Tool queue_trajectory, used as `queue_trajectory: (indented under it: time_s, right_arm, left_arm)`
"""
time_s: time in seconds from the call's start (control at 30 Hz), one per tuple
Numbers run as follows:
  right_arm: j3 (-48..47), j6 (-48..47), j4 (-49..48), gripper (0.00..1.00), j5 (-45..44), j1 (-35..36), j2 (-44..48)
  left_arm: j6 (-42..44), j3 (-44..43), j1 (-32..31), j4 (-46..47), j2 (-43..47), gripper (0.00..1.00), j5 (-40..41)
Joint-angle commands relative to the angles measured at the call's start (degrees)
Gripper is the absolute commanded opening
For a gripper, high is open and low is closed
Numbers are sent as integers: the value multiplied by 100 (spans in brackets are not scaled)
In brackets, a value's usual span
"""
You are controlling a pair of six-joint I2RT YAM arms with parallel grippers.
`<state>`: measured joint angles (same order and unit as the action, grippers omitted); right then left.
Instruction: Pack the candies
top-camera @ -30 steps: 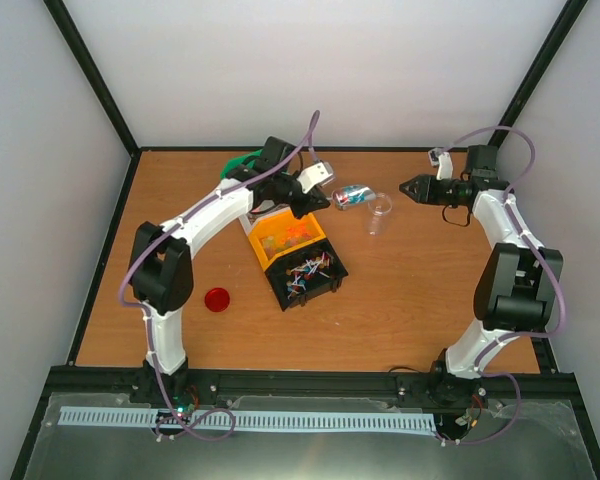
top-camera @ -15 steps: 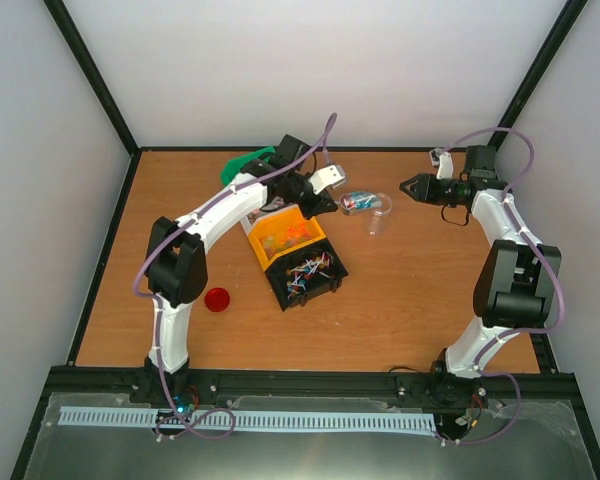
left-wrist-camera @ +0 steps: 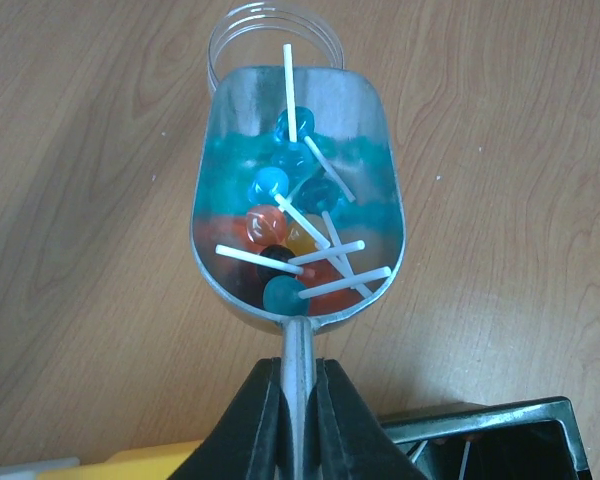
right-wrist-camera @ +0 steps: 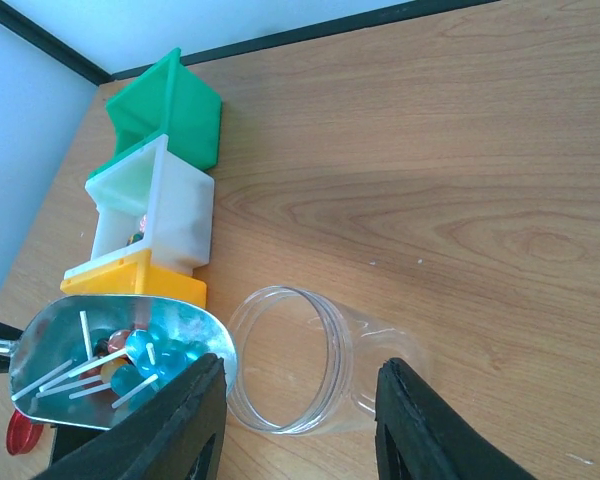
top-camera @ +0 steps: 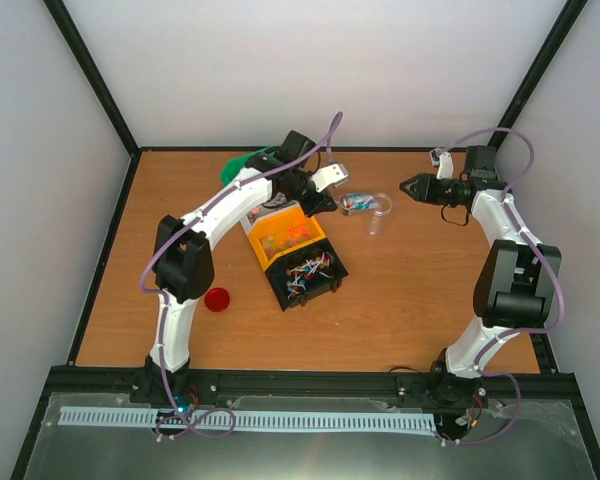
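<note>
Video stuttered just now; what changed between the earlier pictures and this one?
The left end effector, shut on the scoop of candies, carried it slightly right, closer to the clear jar. The right end effector, jar, bins and red lid stayed put.

Nothing legible anywhere I look. The scoop, the candies in it, the clear jar, the bins and the wooden surface show no label, brand, number or sign I can read.
</note>
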<state>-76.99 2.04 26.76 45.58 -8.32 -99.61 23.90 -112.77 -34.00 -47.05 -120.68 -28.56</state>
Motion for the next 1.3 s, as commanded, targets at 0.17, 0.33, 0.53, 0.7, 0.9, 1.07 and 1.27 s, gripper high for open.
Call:
queue_trajectory:
  time_s: [0.17,0.33,0.53,0.7,0.9,1.07,1.27]
  right_arm:
    - [91,107,-190,41,11,-13,9]
    - [95,127,-203,41,12,-15,0]
    - [101,138,-216,41,25,-7,-8]
    - [104,146,-227,41,21,-6,-15]
    - [114,171,-247,41,38,-8,-15]
    - [113,191,-262,42,50,-8,-36]
    - [100,213,-279,42,64,-1,-51]
  left_arm:
    - [179,-712,-102,-518,-177,1,229]
    - [220,-978,-141,-730,-284,1,386]
    - [209,-1338,-193,-973,-472,1,541]
    - [227,-1583,-234,-1151,-601,1,654]
    - [250,-1797,-274,-1331,-716,1,760]
    - [255,-1924,-281,-1389,-759,1,838]
    - [274,-2091,-300,-1534,-814,1,897]
